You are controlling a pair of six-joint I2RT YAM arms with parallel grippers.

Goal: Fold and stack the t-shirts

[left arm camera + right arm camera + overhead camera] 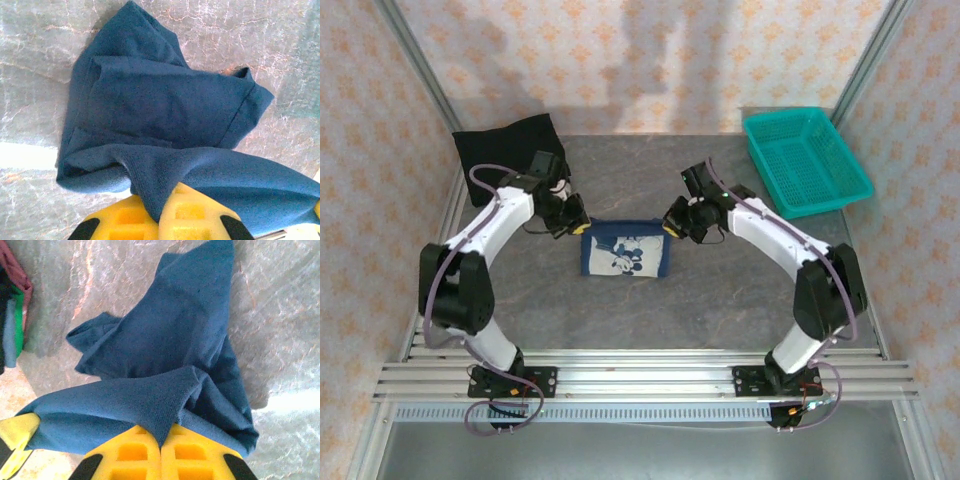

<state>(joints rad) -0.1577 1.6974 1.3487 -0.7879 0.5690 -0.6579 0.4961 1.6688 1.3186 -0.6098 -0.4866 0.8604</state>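
Top view: navy shirt (622,250), cartoon-mouse print up, lies mid-worktop (720,300) between the arms. Black shirt (505,150) far left, basket (805,160) far right.
Left wrist: left end effector (159,220) clenched on the navy shirt.
Right wrist: right end effector (160,455) clenched on it likewise.

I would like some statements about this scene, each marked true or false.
1. The left gripper and the right gripper are both shut on the navy shirt. True.
2. The black shirt lies in the basket. False: it lies on the table, at the far left.
3. The navy shirt's print faces up. True.
4. The basket stands at the far left. False: it stands at the far right.
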